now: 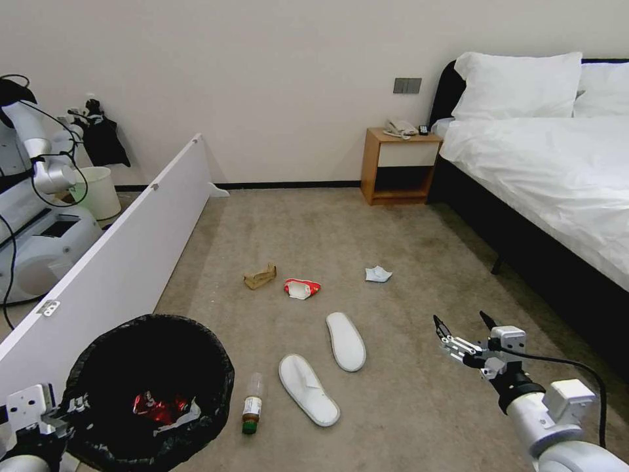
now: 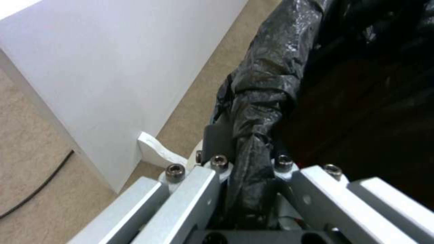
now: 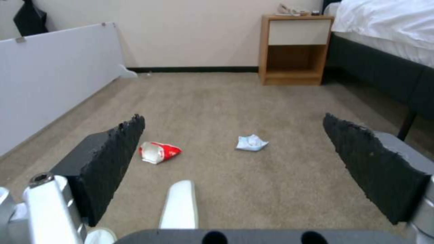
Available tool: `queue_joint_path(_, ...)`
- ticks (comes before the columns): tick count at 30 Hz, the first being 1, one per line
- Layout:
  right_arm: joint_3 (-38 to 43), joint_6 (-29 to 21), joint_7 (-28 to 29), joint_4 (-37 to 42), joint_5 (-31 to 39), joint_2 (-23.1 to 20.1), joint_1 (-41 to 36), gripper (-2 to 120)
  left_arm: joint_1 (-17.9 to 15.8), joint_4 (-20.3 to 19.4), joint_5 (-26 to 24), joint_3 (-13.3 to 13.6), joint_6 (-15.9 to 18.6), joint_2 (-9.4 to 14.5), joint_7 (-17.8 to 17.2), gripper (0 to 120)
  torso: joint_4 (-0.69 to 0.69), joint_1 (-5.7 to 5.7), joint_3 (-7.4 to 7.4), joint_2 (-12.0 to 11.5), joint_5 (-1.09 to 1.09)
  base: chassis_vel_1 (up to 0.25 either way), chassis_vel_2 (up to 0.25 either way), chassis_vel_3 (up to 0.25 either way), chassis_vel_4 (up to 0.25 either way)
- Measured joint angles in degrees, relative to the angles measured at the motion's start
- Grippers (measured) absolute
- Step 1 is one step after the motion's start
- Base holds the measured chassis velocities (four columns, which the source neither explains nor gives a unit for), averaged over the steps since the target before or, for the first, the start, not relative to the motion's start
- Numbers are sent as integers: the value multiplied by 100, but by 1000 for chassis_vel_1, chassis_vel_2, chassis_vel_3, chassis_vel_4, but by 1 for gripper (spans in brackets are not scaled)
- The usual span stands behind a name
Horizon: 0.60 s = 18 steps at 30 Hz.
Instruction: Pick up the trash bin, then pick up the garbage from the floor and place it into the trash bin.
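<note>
Two slippers [image 1: 327,367] lie on the carpet near our wide-open, empty right tool [image 1: 464,328]; soft, light, best pinched at an edge. Left tool [image 2: 246,176] clamps the trash bin [image 1: 147,387] rim.

No legible text, not even on the small bottle's [image 1: 251,405] label.

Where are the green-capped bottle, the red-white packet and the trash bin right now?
green-capped bottle [image 1: 251,405]: head view, on its label.
red-white packet [image 1: 302,288]: head view, on its middle.
trash bin [image 1: 124,331]: head view, on the bag-covered far rim; the left hand [image 2: 244,189] grips its near rim.
</note>
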Motion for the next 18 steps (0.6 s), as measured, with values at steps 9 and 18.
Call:
queue_joint_path(9, -11, -21, 0, -21, 36, -25, 46, 100, -20, 0, 1, 4, 3, 1, -3, 2, 0, 0, 0, 1, 0, 0, 0, 0, 0)
queue_joint_path(18, -18, -25, -5, -27, 38, -44, 30, 100, -17, -6, 9, 4, 7, -11, -5, 2, 1, 0, 0, 0, 0, 0, 0, 0, 0)
